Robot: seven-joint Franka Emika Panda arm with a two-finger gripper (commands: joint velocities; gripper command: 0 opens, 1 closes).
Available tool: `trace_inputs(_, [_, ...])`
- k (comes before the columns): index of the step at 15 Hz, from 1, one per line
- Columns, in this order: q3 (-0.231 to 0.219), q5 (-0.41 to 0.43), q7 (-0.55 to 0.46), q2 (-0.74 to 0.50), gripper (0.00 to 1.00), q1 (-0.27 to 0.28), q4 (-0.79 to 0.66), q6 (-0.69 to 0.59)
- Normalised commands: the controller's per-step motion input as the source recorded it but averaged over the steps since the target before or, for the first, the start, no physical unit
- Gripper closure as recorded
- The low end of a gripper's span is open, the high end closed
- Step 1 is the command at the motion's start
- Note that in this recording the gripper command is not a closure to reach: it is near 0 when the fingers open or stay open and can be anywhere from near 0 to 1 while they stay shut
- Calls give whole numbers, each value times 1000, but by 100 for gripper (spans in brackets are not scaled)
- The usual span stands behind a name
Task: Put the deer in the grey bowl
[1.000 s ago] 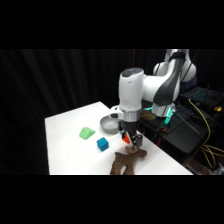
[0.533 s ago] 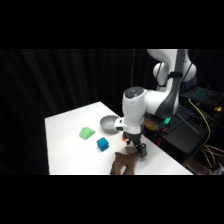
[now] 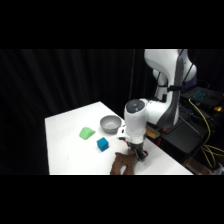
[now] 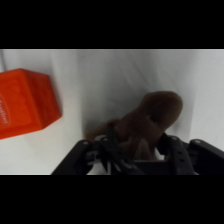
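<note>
The brown deer (image 3: 121, 168) lies on the white table (image 3: 67, 150) at its near edge. My gripper (image 3: 136, 153) has come straight down onto it. In the wrist view the deer (image 4: 150, 117) fills the space between the two fingers, and my gripper (image 4: 136, 146) is closing on it, with the toy still resting on the table. The grey bowl (image 3: 110, 123) sits farther back and to the left of the gripper, with nothing in it that I can see.
A red block (image 4: 25, 102) rests close beside the deer in the wrist view. A blue block (image 3: 102, 144) and a green rounded block (image 3: 87, 133) lie to the left of the deer and the bowl. Cables and equipment (image 3: 202, 107) stand at the right.
The arm has moved down and toward the near edge, bringing the gripper from above the deer down around it. The blocks and bowl have stayed put.
</note>
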Motion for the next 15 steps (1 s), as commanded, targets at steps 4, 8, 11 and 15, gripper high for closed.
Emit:
trace_inputs(4, [-177, -139, 129, -267, 73, 159, -37, -102])
trace_inputs(8, [-121, -153, 125, -538, 46, 91, -77, -428])
trace_inputs(11, [10, -132, -82, -740, 45, -107, -11, -647])
trace_inputs(15, [-10, -177, -113, -513, 45, -216, 161, -506])
